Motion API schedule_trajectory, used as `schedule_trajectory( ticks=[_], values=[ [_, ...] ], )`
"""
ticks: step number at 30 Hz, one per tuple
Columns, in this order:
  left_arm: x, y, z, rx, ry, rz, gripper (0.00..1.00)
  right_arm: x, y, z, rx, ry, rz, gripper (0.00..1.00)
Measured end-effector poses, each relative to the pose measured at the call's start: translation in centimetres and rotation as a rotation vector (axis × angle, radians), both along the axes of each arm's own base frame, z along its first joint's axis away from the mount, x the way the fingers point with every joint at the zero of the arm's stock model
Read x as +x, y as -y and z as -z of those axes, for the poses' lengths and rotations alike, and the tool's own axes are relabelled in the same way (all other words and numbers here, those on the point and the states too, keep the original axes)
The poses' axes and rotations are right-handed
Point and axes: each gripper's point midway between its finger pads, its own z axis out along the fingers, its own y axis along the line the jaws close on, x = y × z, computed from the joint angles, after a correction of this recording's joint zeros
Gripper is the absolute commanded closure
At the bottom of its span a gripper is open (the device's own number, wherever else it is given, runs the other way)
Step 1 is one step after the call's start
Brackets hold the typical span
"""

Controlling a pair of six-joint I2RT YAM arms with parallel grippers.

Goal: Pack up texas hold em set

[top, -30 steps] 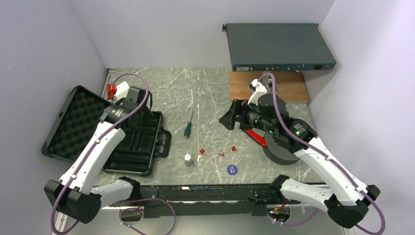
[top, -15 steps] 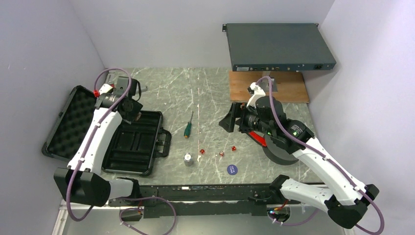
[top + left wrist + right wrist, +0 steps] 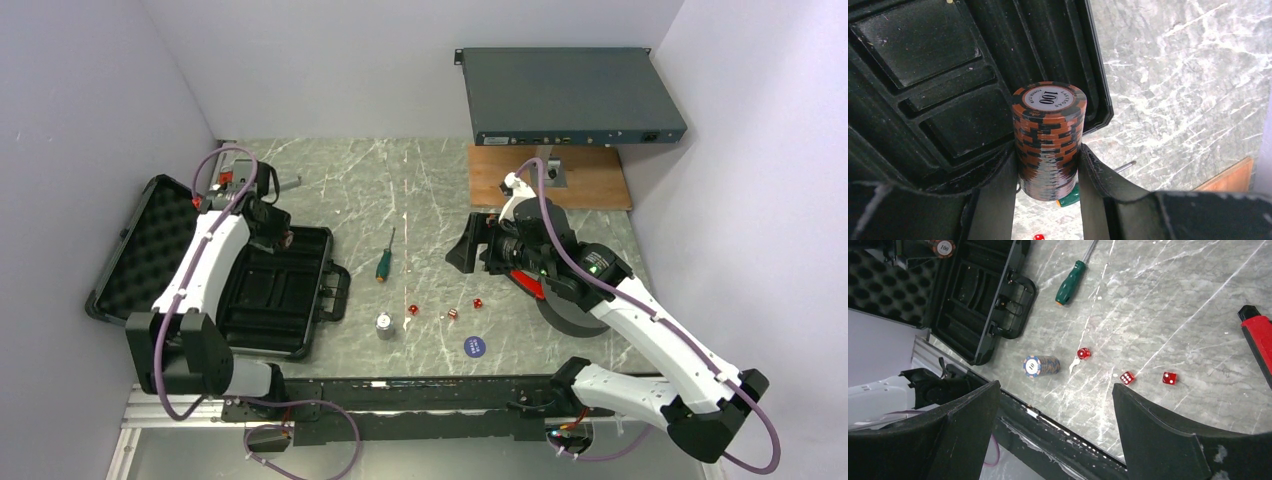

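Left claw (image 3: 1048,154) clamps orange-black chip stack (image 3: 1049,132), briefcase tray (image 3: 923,75) just beyond it. Right claw (image 3: 1055,387) gapes wide, empty; three red dice (image 3: 1127,377) below it on tabletop (image 3: 1173,305).

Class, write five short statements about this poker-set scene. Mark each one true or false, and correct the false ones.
1. The left pincer grips an orange-and-black chip stack. True.
2. The right pincer holds a die. False: it is open and empty, above the table.
3. The black case is closed. False: it lies open, with the foam lining of its lid showing.
4. Three red dice lie on the table. True.
5. The blue-grey chip stack is packed in the case. False: it sits on the table, outside the case, near the dice.
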Motion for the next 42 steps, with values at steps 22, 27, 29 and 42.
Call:
schedule_trajectory(
  ticks=[22,27,29,42],
  values=[
    [4.2,-1.9,6.4,-0.108,-0.118,-0.110,1.00,-0.4,0.3,1.4,-0.029,-0.035,-0.003,0.14],
    [4.6,-2.4,7.9,-0.114,-0.156,-0.130,1.00,-0.5,0.5,1.7,-0.038,-0.034,-0.002,0.14],
    [4.9,-2.5,8.2,-0.116,-0.159,-0.138,1.00,-0.6,0.8,1.8,-0.046,-0.032,0.005,0.14],
    [6.1,-4.7,10.5,-0.183,-0.164,-0.196,1.00,-0.8,1.9,2.5,-0.080,-0.027,0.028,0.14]
  ],
)
